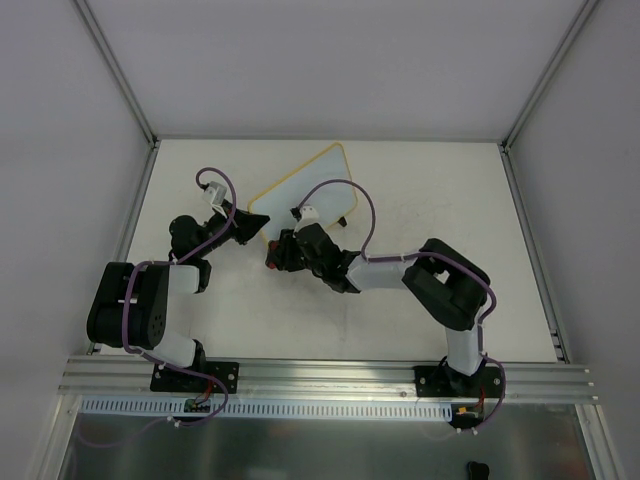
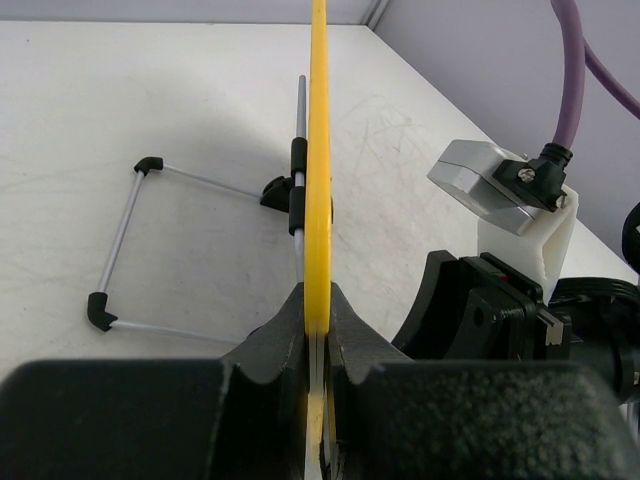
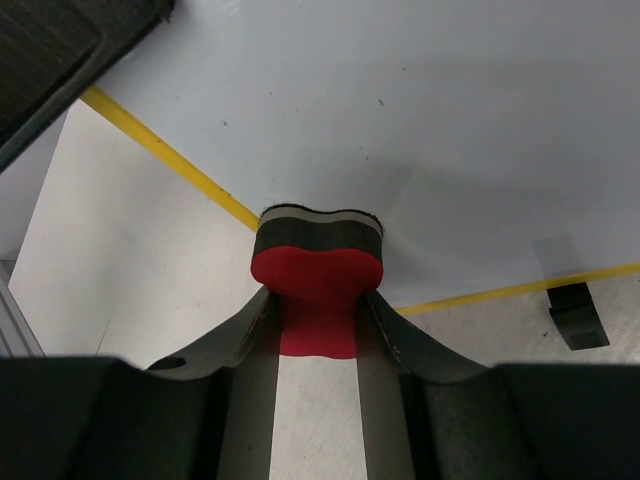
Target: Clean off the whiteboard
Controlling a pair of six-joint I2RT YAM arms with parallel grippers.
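step: wiping, eraser against whiteboard by its lower frame
left tool: clamped on whiteboard's yellow edge
right tool: closed on eraser
whiteboard: 12 o'clock on counter, tilted up
next: probably sweep eraser toward 12 o'clock with firm pressure

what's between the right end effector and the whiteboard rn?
The red eraser, pinched in the right end effector, its dark felt face against the whiteboard. Right wrist view shows it.
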